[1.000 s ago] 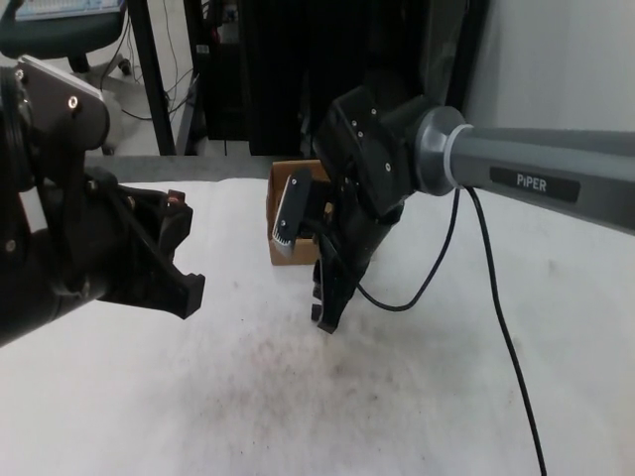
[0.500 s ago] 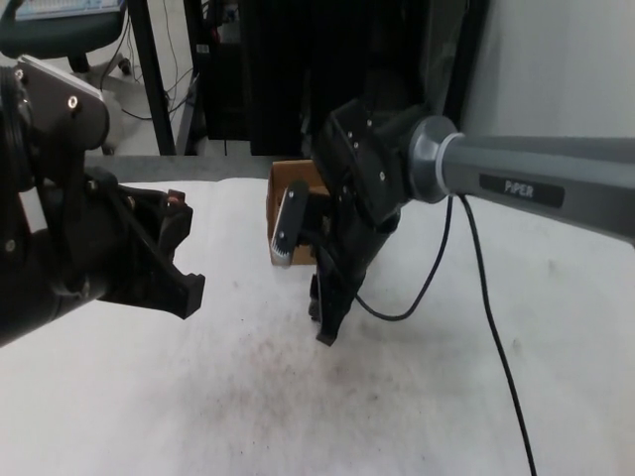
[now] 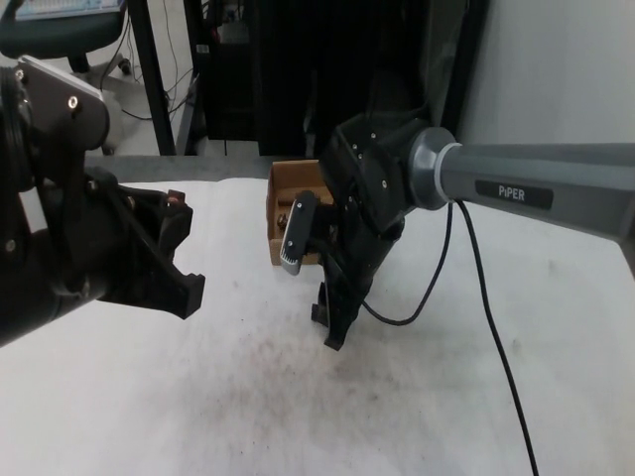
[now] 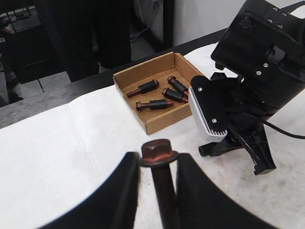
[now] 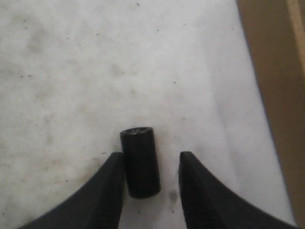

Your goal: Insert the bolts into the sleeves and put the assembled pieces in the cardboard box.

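Cardboard box (image 4: 162, 125): open-topped, shallow, plain brown. It is seen at 12 o'clock of the bench (image 3: 198, 397) in the high view. Four assembled pieces are counted inside, lying flat on the box floor: one (image 4: 143, 88), a second (image 4: 154, 104), a third (image 4: 174, 94) and a fourth (image 4: 177, 84). Each is a copper-coloured bolt with a black sleeve pushed over its shaft. Their axes are not parallel; two are laid roughly lengthwise, two angled across them.

A loose bolt (image 4: 162, 186) is clamped in the left gripper (image 4: 157, 164), whose fingers are closed on the shaft. The long axis is run along the fingers, and the flanged hex head is pointed away from the wrist, just past the fingertips. The finish is a dull copper. This gripper is held at 9 o'clock of the bench, well apart from the box.

A loose sleeve (image 5: 140, 162) is seen lying on its side on the bench, at about 5 o'clock of the box. It is a short black cylinder, smooth, with one round end face turned away from the wrist and its axis roughly along the fingers. It is straddled by the right gripper (image 5: 151, 157), fingers spread narrowly: one finger is just at it, a gap is left to the other.

The bench cover is white and matte, with grey smudges.
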Tool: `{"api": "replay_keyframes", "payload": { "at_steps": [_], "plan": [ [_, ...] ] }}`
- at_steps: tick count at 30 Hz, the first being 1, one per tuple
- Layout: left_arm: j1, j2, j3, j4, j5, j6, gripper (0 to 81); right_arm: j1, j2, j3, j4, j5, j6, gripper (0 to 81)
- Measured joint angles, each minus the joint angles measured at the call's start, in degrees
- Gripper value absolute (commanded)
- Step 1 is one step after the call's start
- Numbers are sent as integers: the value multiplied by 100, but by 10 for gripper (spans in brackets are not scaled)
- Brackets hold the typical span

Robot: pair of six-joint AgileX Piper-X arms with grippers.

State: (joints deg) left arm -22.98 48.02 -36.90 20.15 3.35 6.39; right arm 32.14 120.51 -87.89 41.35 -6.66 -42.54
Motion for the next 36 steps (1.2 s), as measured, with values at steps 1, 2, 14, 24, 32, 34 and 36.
{"api": "replay_keyframes", "payload": {
  "at_steps": [1,2,14,24,32,34,36],
  "plan": [
    [0,0,0,0,0,0,3,-7,0,0,0,0,-12,363],
    [0,0,0,0,0,0,3,-3,0,0,0,0,-12,363],
    [0,0,0,0,0,0,3,-3,0,0,-76,-141,-71,290],
    [0,0,0,0,0,0,3,-3,0,58,38,-140,-71,272],
    [0,0,0,0,0,0,3,-3,0,190,38,-153,-71,272],
    [0,0,0,0,0,0,3,-3,0,192,-34,-150,-71,272],
    [0,0,0,0,0,0,3,-3,0,207,-119,-150,-71,272]
  ]
}}
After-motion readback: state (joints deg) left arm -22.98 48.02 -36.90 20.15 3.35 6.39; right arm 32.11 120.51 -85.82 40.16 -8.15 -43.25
